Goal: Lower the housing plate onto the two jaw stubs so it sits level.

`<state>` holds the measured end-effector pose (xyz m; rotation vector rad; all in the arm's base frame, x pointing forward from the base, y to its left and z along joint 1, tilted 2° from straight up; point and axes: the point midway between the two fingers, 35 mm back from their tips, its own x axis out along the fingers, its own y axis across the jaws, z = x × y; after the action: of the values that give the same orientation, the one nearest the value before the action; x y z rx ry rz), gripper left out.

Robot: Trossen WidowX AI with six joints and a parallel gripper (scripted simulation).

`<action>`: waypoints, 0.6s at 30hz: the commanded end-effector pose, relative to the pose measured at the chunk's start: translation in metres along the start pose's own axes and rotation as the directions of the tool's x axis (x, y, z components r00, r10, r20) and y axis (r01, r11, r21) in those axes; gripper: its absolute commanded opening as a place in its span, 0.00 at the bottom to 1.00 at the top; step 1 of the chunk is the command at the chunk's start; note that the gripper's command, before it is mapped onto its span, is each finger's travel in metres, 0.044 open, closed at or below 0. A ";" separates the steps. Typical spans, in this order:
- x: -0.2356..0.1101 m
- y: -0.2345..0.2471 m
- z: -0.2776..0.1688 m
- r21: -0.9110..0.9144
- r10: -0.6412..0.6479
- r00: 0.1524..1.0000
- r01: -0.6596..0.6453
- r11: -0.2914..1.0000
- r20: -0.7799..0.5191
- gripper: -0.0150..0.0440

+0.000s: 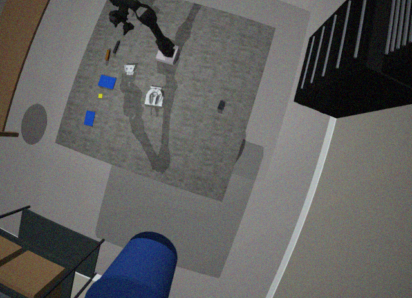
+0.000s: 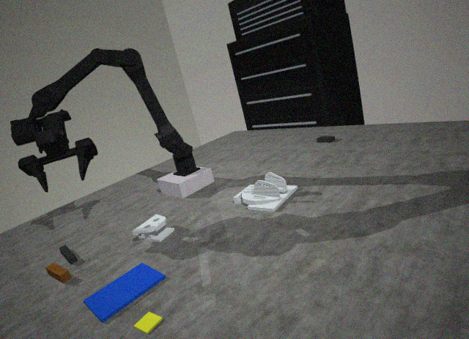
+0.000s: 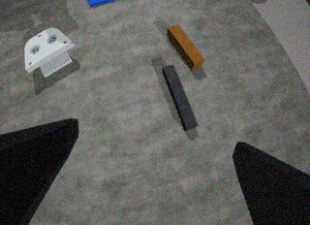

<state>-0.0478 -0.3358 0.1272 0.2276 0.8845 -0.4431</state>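
Note:
The white housing plate (image 1: 129, 68) (image 2: 154, 222) (image 3: 45, 48) has two round holes and rests raised on a small white support. The white base (image 1: 159, 102) (image 2: 264, 206) stands apart from it. Two upright white jaws, the near jaw (image 2: 264, 190) and the far jaw (image 2: 276, 181), stand side by side on the base. Nothing lies over them. My gripper (image 1: 120, 29) (image 2: 64, 185) (image 3: 158, 139) is wide open and empty. It hangs high above the table, well away from the plate and the base.
A dark bar (image 1: 116, 46) (image 2: 68, 254) (image 3: 180, 97) and an orange bar (image 1: 107, 54) (image 2: 58, 272) (image 3: 185, 47) lie near the plate. A large blue slab (image 1: 107, 82) (image 2: 124, 291), a yellow square (image 1: 100, 96) (image 2: 148, 322) and a smaller blue slab (image 1: 89, 118) lie further along. A dark block (image 1: 221, 105) (image 2: 325, 139) lies beyond the base.

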 end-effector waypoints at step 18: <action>0.087 0.095 0.067 -0.300 0.145 0.914 -0.270 0.915 -0.380 1.00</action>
<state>0.0779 -0.3087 0.1044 0.0985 1.2098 -0.0763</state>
